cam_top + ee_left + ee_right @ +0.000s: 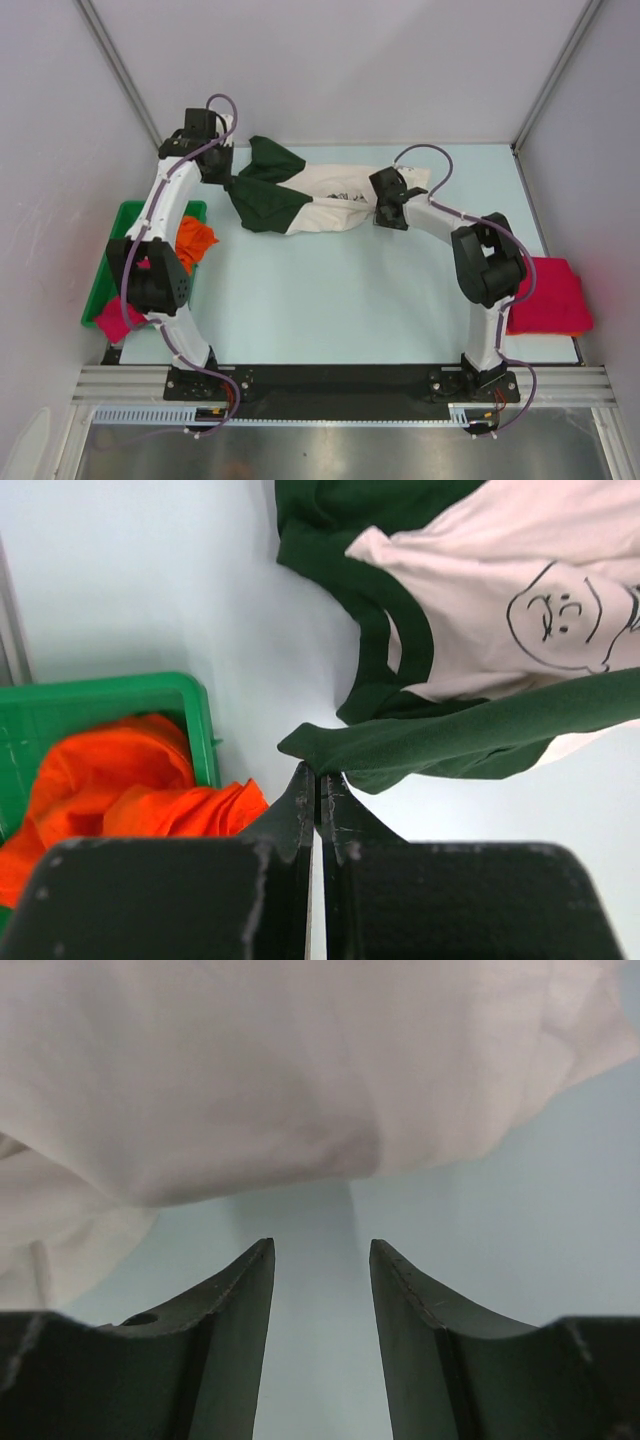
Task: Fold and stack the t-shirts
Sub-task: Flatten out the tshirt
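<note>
The cream t-shirt [335, 205] with dark green sleeves [265, 205] lies bunched lengthwise at the back of the table. My left gripper [232, 185] is shut on the edge of a green sleeve [450, 735], pinched at the fingertips in the left wrist view [320, 772]; the cartoon-face print [560, 615] shows beyond. My right gripper [385, 215] is open and empty at the shirt's right end. In the right wrist view it [320, 1250] sits just short of the cream cloth [300, 1070], not touching. An orange tee [195, 240] hangs over the bin rim. A folded crimson tee [548, 292] lies at the right.
A green plastic bin [105, 275] stands at the left edge under my left arm, holding the orange tee [130, 790] and a magenta-pink tee [112, 318]; its rim [203, 725] shows in the left wrist view. White walls close the back and sides.
</note>
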Motion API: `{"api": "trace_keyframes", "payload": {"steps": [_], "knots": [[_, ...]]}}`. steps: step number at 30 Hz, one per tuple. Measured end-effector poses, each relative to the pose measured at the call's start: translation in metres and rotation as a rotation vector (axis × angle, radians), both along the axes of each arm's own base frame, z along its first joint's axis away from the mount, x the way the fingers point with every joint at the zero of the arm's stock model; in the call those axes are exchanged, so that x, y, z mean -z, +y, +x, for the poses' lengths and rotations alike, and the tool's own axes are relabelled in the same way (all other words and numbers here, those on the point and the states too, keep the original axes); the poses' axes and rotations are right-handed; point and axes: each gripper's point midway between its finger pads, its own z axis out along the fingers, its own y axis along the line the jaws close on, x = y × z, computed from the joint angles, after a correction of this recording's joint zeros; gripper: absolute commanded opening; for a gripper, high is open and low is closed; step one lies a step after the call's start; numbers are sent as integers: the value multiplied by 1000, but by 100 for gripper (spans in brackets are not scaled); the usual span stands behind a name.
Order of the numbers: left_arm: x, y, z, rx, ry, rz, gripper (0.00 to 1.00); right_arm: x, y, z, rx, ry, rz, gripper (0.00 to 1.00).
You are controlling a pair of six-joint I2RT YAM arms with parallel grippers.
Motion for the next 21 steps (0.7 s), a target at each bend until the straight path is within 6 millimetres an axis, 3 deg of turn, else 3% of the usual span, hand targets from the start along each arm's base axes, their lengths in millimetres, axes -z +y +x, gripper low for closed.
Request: {"api": "trace_keyframes", "payload": {"steps": [5,10,15,21], "knots": [[-9,1,4,-2,-20,1,0,3,10,26,-5,-14,17,50],[-6,4,0,-8,-1,11,0,8,-12,54,60,-13,23,49],[4,6,-4,-13,25,22,0,-5,-29,91,113,-64,39,49],[15,9,-9,-13,53,33,0,-14,-31,99,122,-87,41,50]]}}
